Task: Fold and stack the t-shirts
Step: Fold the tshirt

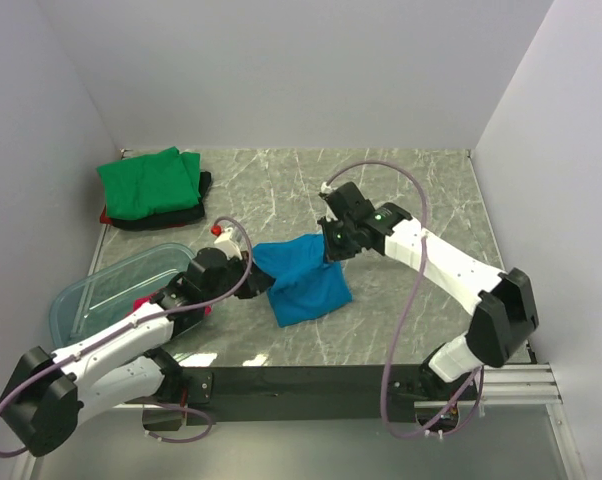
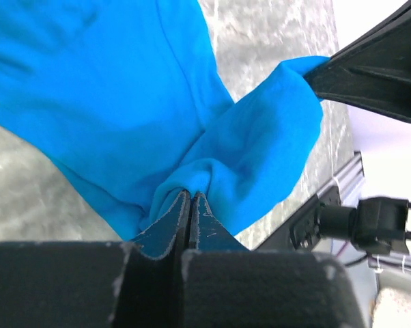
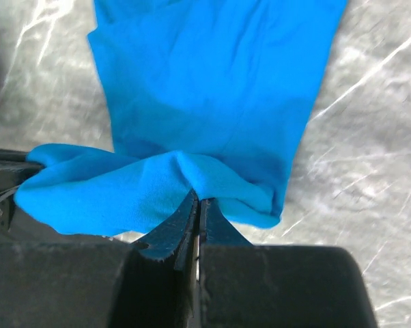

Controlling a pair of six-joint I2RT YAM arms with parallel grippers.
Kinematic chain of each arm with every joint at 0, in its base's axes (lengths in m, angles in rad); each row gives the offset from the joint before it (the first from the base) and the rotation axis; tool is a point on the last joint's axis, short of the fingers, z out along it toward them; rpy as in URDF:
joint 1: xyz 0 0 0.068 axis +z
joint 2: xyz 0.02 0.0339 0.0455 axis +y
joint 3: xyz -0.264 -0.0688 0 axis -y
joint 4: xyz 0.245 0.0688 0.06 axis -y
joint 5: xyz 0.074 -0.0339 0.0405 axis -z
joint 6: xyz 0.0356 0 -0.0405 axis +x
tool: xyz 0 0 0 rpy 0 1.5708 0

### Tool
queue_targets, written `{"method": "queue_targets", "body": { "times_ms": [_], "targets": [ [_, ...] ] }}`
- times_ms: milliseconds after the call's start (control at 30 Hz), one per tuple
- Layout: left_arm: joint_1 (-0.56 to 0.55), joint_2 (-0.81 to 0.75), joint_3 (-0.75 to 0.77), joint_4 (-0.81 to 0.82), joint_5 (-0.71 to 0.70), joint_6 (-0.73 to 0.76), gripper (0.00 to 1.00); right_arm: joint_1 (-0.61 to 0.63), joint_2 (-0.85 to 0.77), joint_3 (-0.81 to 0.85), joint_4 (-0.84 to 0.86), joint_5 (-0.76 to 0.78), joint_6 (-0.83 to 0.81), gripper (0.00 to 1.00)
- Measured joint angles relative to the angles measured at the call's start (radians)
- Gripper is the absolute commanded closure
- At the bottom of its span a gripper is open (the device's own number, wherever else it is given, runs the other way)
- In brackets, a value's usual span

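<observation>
The blue shirt (image 1: 306,285) lies in the middle of the counter (image 1: 411,190), part folded, with its bulk spread flat away from your arm bases. Its near edge is lifted and strung between both tools. The left tool (image 1: 249,266) is pressed tight on one bunched end and the right tool (image 1: 329,250) pinches the other (both wrist views show cloth squeezed between closed jaws). So the held edge runs left to right, and the rest of the shirt lies farther from you than either tool. A fold, I judge, means carrying that edge away from the bases with both arms together. The green shirt (image 1: 146,182) lies at far left, well apart, nearer the left arm.
</observation>
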Motion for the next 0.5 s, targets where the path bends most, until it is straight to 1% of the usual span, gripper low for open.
{"method": "queue_targets", "body": {
  "times_ms": [167,333,500],
  "targets": [
    [0.076,0.073,0.02,0.032,0.046,0.032,0.99,-0.039,0.103,0.07,0.003,-0.009,-0.031,1.0],
    [0.129,0.153,0.03,0.07,0.084,0.058,1.0,-0.069,0.213,0.149,0.006,-0.031,-0.056,1.0],
    [0.174,0.231,0.036,0.109,0.12,0.076,0.99,-0.095,0.304,0.19,0.006,-0.045,-0.071,1.0]
  ]
}}
